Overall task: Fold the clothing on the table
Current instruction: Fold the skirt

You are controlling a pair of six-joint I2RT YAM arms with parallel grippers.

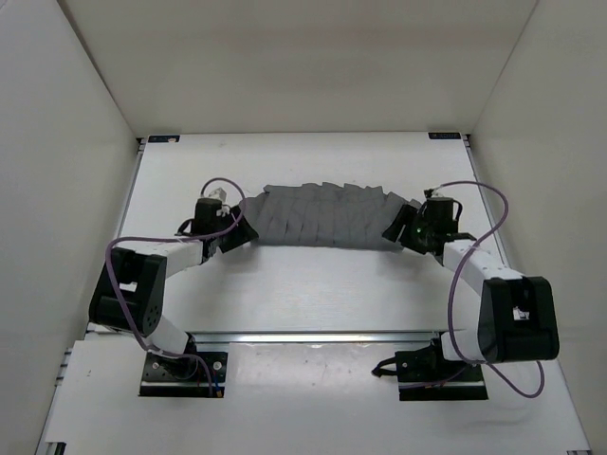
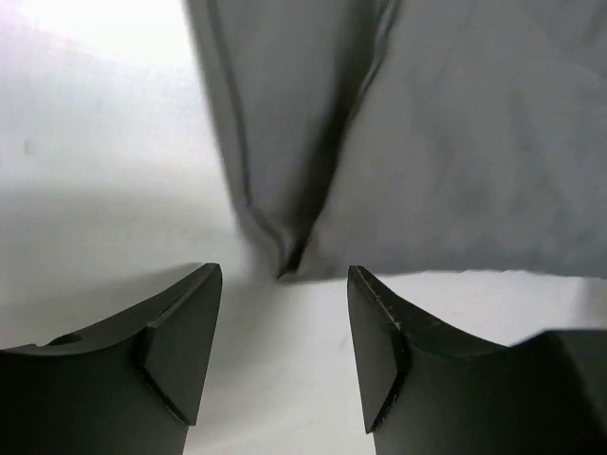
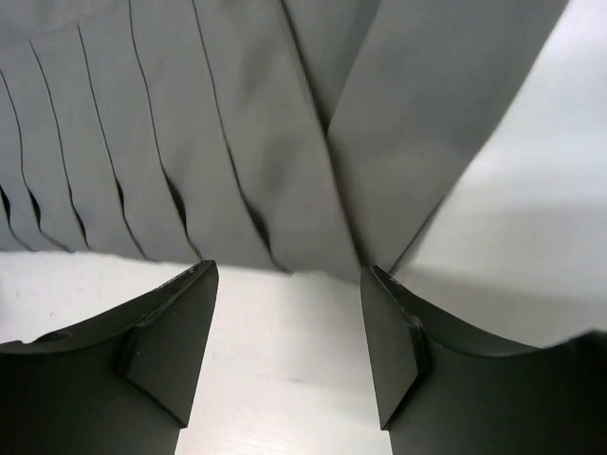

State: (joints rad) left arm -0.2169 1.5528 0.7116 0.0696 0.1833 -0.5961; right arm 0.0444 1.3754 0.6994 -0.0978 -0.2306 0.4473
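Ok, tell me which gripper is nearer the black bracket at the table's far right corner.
Right. The right gripper is at the clothing's right end, this side of the bracket; the left gripper is at the clothing's left end, across the table.

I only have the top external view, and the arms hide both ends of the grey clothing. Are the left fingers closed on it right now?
Observer: No. The left wrist view shows the left fingers open, with only bare table between them. The clothing ends just ahead of their tips.
Operator: And the right side?
Observer: The right fingers are open and empty too. The clothing's edge lies just beyond their tips.
Operator: Is anything lined up for a grasp on the left?
Observer: Yes. A creased corner of the clothing's edge sits in line with the gap between the left fingers.
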